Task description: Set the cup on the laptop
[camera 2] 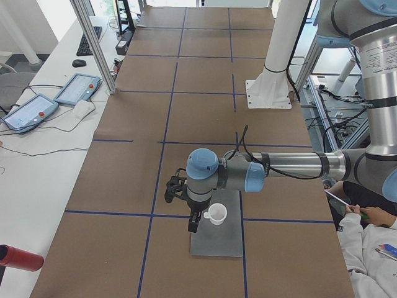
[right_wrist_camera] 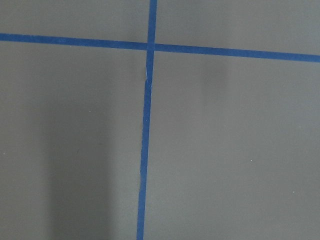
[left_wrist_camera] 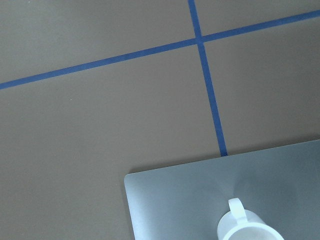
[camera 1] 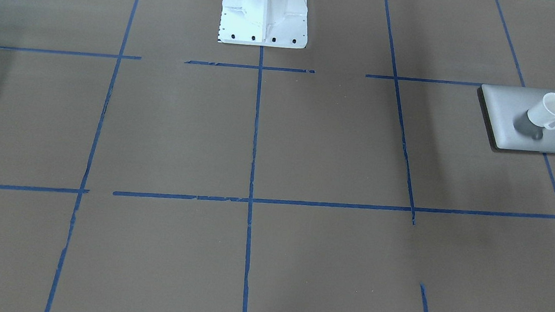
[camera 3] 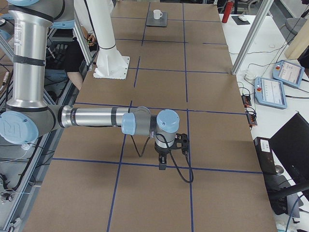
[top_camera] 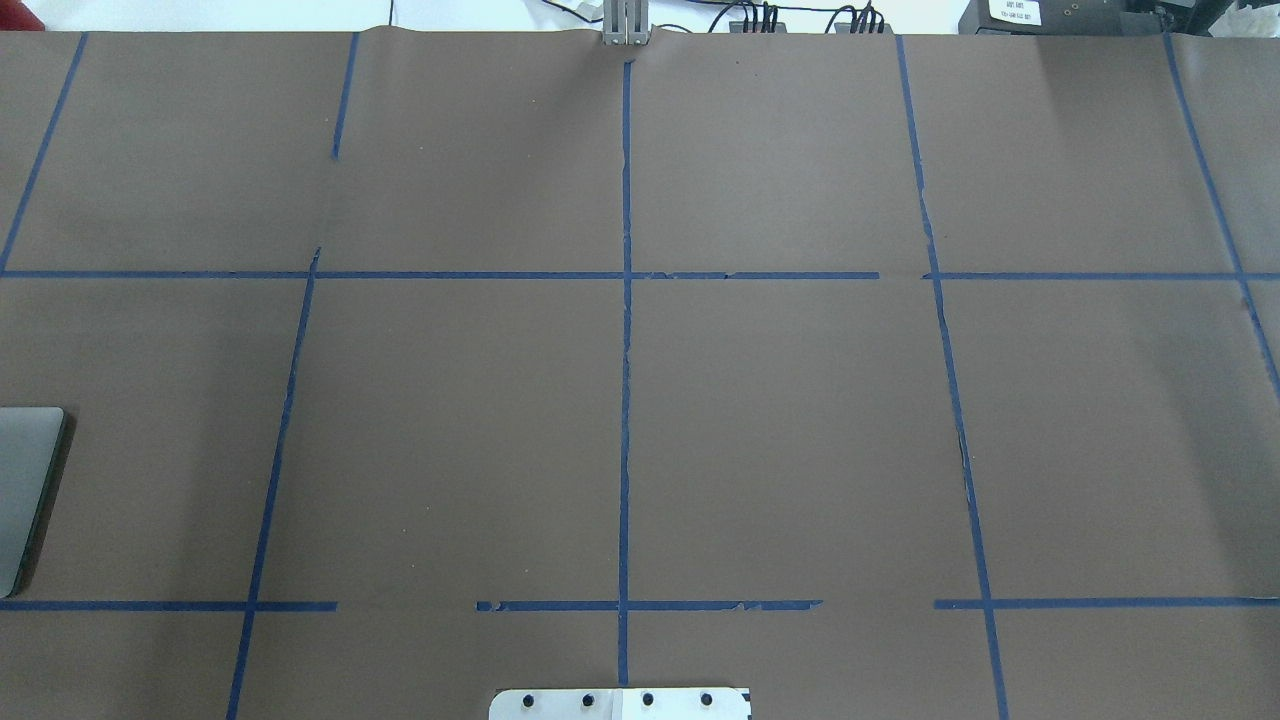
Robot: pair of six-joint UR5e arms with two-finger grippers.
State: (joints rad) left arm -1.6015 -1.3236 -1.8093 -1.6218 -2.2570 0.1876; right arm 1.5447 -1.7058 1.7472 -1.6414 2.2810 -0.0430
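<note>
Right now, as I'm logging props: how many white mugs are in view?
1. The small white tapered mug stands upright on the flat silver-grey laptop, far out on the robot's left; no others show.

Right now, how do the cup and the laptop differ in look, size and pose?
Colour: the cup is white, the laptop silver-grey. Shape and size: the cup is small, round and tapered with a loop handle; the laptop is a much wider flat rectangle. Pose: the cup stands upright on the laptop's lid, while the laptop lies closed on the table. Both are pale, plain and on the robot's left side.
</note>
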